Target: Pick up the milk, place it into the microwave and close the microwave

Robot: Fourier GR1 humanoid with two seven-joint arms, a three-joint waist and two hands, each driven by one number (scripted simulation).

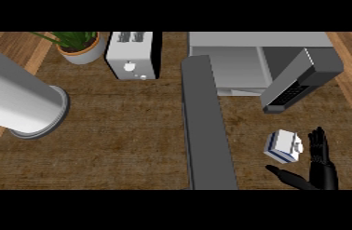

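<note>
White milk (283, 146) sits beside your spread right hand (317, 171) near the counter's front-right corner; a careless close could topple it.

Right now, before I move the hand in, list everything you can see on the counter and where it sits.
Milk carton: one, white with blue bands, lower right of the counter, just left of the right hand.
Microwave: one, grey, top right, door swung open.
Toaster: one, white, top centre-left.
Potted plant: one, green leaves in a pale pot, top left.
Cylinder: one, white and grey, standing upright at the left edge; I cannot tell what it is.
Long bar: one, dark grey, running down the middle.
Counter: brown wood grain.
Right hand: black, open, lower right beside the milk carton, not touching it.
Left hand: not visible.
</note>
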